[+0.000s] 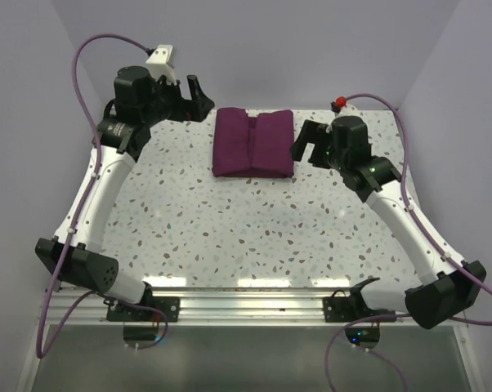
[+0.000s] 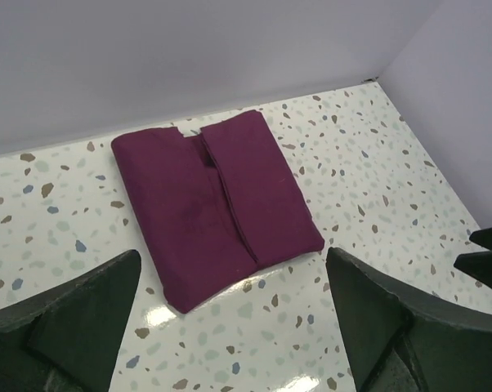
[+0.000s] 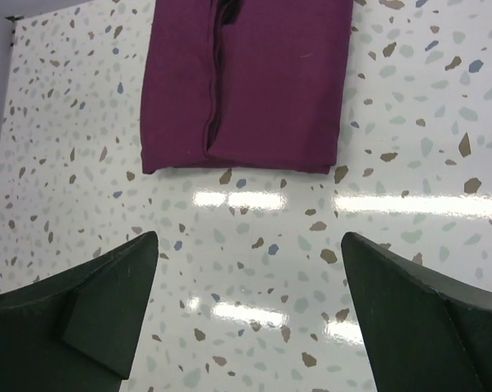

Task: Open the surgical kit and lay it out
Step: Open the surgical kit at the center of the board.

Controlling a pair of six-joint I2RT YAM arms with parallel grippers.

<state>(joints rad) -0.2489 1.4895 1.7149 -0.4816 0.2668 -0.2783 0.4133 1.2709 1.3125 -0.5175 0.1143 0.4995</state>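
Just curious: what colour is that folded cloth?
The cloth wrap is plain dark maroon-purple; left wrist view shows it best.

wrap (image 1: 252, 143): matt maroon cloth | table (image 1: 230, 229): glossy speckled terrazzo-look top | fingers (image 3: 91, 314): matt dark plastic

Top external: high, behind arm bases, tilted down and forward. Whole tabletop (image 1: 230, 220) in frame, cloth wrap (image 1: 252, 144) far-centre, distant.

Left wrist: high oblique from wrap's left, looking across it; close (own left gripper (image 2: 234, 260) fingers fill bottom corners).

Right wrist: from wrap's right, steep downward look, close; wrap cut by top edge, right gripper (image 3: 250, 238) along bottom.

All three views share wrap and tabletop just around it.
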